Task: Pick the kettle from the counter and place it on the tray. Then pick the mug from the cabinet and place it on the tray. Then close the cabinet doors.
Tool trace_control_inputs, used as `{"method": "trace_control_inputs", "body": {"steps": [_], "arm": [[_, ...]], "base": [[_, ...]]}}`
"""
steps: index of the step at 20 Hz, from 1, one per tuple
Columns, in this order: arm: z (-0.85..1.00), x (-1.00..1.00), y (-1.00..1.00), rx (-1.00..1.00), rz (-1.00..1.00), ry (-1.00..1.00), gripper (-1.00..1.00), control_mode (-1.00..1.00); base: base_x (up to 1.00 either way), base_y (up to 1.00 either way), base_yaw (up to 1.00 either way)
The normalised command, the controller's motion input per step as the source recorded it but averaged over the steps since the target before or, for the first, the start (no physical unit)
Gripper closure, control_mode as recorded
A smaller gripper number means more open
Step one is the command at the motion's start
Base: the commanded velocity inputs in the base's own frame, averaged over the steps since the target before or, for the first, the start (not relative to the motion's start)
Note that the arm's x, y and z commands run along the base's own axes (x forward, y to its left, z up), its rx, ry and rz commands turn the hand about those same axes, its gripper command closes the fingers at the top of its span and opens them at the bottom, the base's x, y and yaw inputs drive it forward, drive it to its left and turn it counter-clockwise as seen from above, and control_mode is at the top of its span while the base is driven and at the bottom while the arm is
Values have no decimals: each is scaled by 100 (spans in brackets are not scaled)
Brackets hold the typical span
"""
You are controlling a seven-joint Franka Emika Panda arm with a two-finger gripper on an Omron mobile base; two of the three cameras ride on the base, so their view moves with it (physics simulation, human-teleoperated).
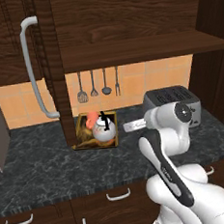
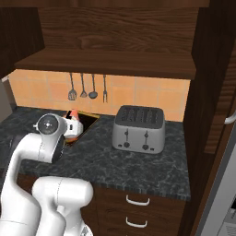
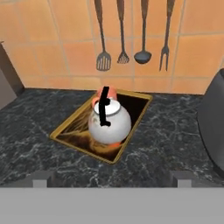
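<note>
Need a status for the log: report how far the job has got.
Done: small white kettle with black handle and orange mug both sit on the golden-rimmed tray. The open claw holds nothing. Left: the dark wood cabinet door with grey bar handle stands open and needs closing.

Kettle (image 1: pixel 105 128) and mug (image 1: pixel 91 119) both on the tray (image 1: pixel 83 144)

The tray sits on the counter (image 1: pixel 51 168) beside an open cabinet door (image 1: pixel 51 66); toaster (image 1: pixel 173 103) at right, behind the arm.

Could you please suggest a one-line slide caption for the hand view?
White kettle and orange mug sit together on the tray, below four hanging utensils.
</note>
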Motion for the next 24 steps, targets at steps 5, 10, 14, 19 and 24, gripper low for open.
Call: {"method": "trace_control_inputs", "body": {"steps": [5, 10, 14, 19, 24], "arm": [[0, -37, -77, 23, -18, -5, -100, -100], [12, -41, -80, 28, -23, -14, -100, -100], [-1, -83, -77, 25, -22, -24, -100, -100], [-12, -97, -61, 25, -21, -30, -100, -100], [36, -67, -67, 25, -22, -24, -100, -100]], "base": [[0, 0, 0], [0, 0, 0], [0, 0, 0], [0, 0, 0], [0, 0, 0]]}}
